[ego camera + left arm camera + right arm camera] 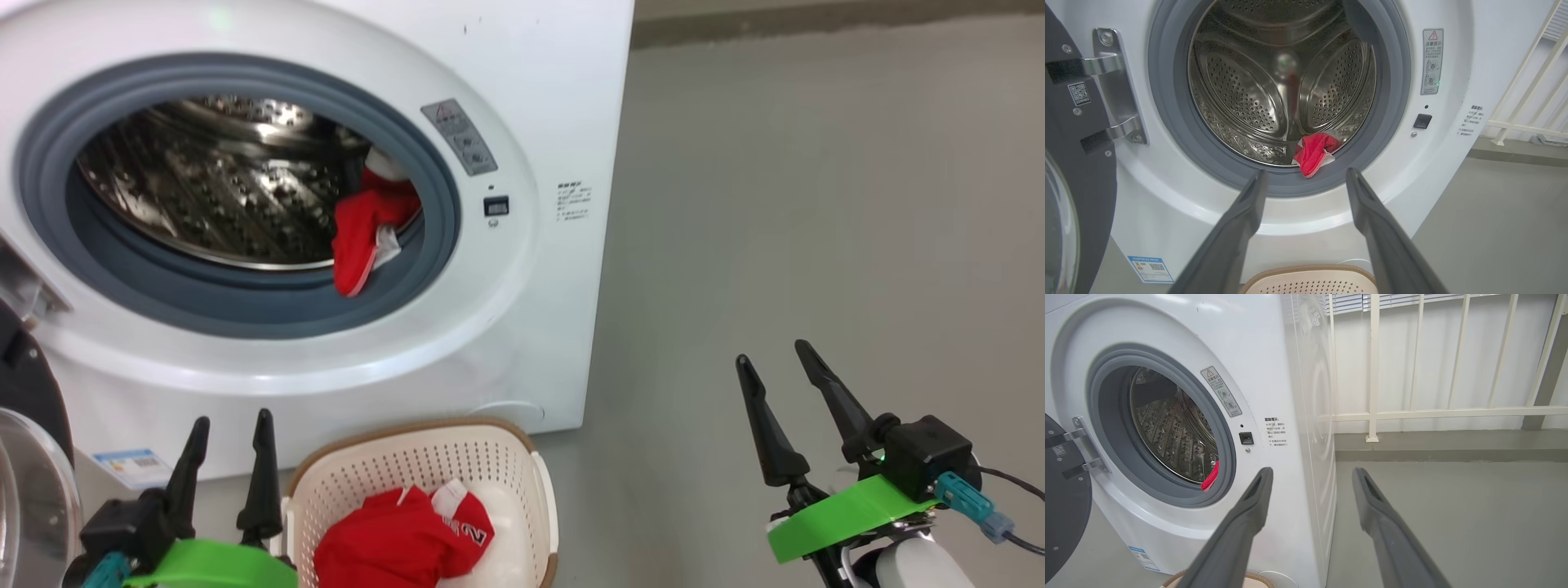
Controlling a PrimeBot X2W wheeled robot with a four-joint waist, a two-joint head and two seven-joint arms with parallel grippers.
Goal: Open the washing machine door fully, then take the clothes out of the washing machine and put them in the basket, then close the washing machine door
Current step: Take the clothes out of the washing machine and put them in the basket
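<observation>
The white washing machine (522, 98) stands with its door (24, 457) swung open at the far left. A red garment (367, 224) hangs over the drum's lower right lip onto the grey gasket, seen too in the left wrist view (1314, 153) and as a red sliver in the right wrist view (1210, 478). The cream basket (424, 457) sits on the floor before the machine with red and white clothes (400, 535) in it. My left gripper (231, 425) is open and empty just left of the basket. My right gripper (775, 355) is open and empty over bare floor to the right.
Grey floor (816, 204) stretches to the right of the machine. A white railing (1412, 412) and wall stand behind it. The open door's hinge (1114, 85) sits at the machine's left side.
</observation>
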